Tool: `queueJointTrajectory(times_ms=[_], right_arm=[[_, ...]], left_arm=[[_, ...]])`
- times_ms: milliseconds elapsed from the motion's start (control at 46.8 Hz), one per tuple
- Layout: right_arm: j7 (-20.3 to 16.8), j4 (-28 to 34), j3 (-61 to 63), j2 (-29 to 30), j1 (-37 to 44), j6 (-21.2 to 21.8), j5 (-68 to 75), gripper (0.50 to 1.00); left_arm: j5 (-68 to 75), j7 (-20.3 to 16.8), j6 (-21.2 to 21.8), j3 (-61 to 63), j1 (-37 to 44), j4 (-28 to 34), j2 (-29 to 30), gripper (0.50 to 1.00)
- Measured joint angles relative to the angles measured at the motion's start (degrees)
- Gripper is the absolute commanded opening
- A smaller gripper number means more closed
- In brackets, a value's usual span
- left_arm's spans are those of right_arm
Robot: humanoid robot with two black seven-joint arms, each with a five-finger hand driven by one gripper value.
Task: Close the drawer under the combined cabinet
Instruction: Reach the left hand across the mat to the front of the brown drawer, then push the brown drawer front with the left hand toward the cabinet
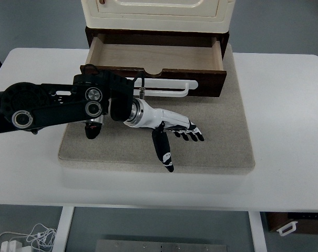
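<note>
You see one dark-wood drawer with a pale interior [154, 56], pulled open beneath one cream cabinet [157, 13] cut off at the far edge. Your left robot hand [175, 131] hovers just near of the drawer's white bar handle [166, 88], fingers spread, holding nothing. One grey felt mat [222, 142] covers the white counter [290, 131].

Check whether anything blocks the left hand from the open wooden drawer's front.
Nothing visible does. The left hand, fingers spread, hovers over the grey mat just before the dark wooden drawer and its white bar handle.
</note>
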Motion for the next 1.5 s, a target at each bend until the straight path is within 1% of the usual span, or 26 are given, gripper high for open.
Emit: queueJointTrajectory(times_ms=[86,235,406,684,919,1219,1496], right_arm=[[0.0,0.0,0.0,0.0,0.0,0.0,0.0,0.952],[0.0,0.0,0.0,0.0,0.0,0.0,0.0,0.952],[0.0,0.0,0.0,0.0,0.0,0.0,0.0,0.952],[0.0,0.0,0.0,0.0,0.0,0.0,0.0,0.952],[0.0,0.0,0.0,0.0,0.0,0.0,0.0,0.952],[0.0,0.0,0.0,0.0,0.0,0.0,0.0,0.952],[0.0,0.0,0.0,0.0,0.0,0.0,0.0,0.952]], left_arm=[[-0.2,2.4,0.0,-0.3,-0.1,0.7,-0.2,0.999],[-1.6,5.5,0.0,-0.7,-1.4,2.3,-1.0,0.999],[-5.3,7.5,-0.1,-0.8,-4.0,3.4,-1.4,0.999],[-6.3,7.7,-1.0,-2.0,-5.7,5.5,-1.4,0.999],[-6.3,7.7,-1.8,-2.5,-5.7,8.9,-1.4,0.999],[-6.1,7.7,-4.1,-5.2,-5.5,16.0,-2.1,0.999],[-5.4,7.7,-4.4,-5.8,-5.5,18.5,-2.3,0.999]])
